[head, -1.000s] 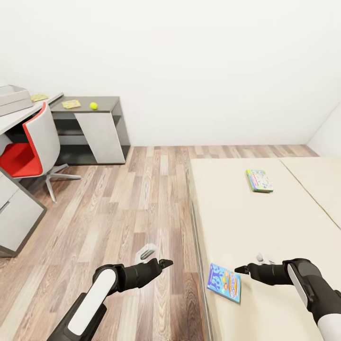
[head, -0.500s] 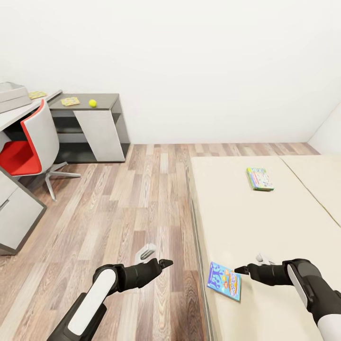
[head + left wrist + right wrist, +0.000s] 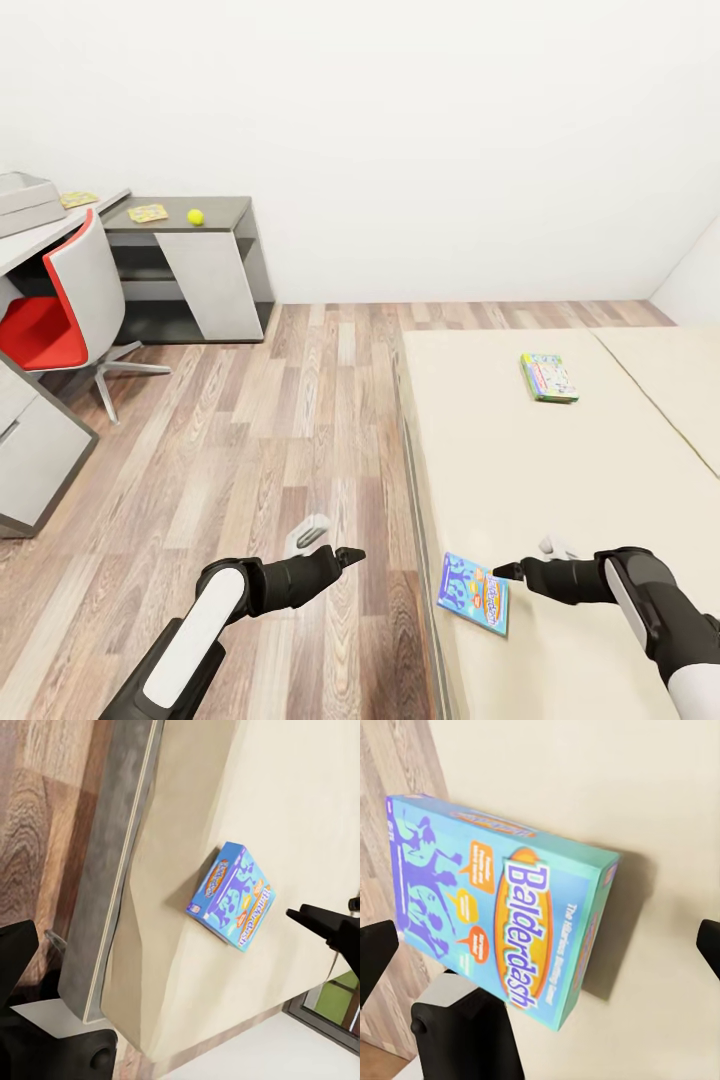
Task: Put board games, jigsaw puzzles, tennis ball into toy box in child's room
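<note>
1. Blue "Balderdash" box (image 3: pixel 506 930) lies flat near the bed (image 3: pixel 560 470) edge, clean and unlifted, just ahead of our right gripper (image 3: pixel 508 571).
2. Right gripper's fingers stand spread to either side of the box in the wrist view; nothing held.
3. Left gripper (image 3: pixel 352 553) hangs over the floor beside the bed; we cannot tell its spread.
4. Second board game (image 3: pixel 548 378), green-edged, sits farther up the bed.
5. Well apart on the table (image 3: pixel 225 210): tennis ball (image 3: pixel 195 217), one jigsaw puzzle (image 3: pixel 148 213), probably another (image 3: pixel 78 199) by the toy box (image 3: pixel 25 198).
6. By our reckoning, no toy is boxed yet.
</note>
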Controlling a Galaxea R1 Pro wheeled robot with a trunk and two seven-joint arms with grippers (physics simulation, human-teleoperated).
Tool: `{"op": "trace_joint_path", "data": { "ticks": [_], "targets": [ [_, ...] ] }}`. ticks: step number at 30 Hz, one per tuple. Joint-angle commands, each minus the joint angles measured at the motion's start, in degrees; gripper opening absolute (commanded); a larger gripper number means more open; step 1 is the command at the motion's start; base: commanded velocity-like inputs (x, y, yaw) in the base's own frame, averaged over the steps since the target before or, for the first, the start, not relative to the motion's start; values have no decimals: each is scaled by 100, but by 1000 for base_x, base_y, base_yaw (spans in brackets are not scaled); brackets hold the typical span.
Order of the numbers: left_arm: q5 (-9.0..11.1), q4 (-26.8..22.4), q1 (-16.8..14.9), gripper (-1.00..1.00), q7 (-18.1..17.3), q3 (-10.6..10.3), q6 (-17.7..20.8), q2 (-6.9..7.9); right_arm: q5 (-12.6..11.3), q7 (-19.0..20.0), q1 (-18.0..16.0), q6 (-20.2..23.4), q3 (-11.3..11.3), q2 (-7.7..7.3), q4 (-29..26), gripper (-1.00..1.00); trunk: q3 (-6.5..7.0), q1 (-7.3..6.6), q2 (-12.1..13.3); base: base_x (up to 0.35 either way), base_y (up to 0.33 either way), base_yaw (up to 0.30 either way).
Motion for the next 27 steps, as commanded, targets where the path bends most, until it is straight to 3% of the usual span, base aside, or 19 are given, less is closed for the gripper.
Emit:
{"op": "trace_joint_path", "data": {
  "ticks": [1, 27],
  "targets": [
    [60, -7, -4, 100, 58, -8, -2, 4, -7, 11, -3, 41, -11, 1, -3, 100, -4, 0, -2, 0, 0, 0],
    [60, -7, -4, 100, 64, -8, -1, 5, -3, 15, -9, 1, 228, 87, 179, 100, -5, 0, -2, 0, 0, 0]
  ]
}}
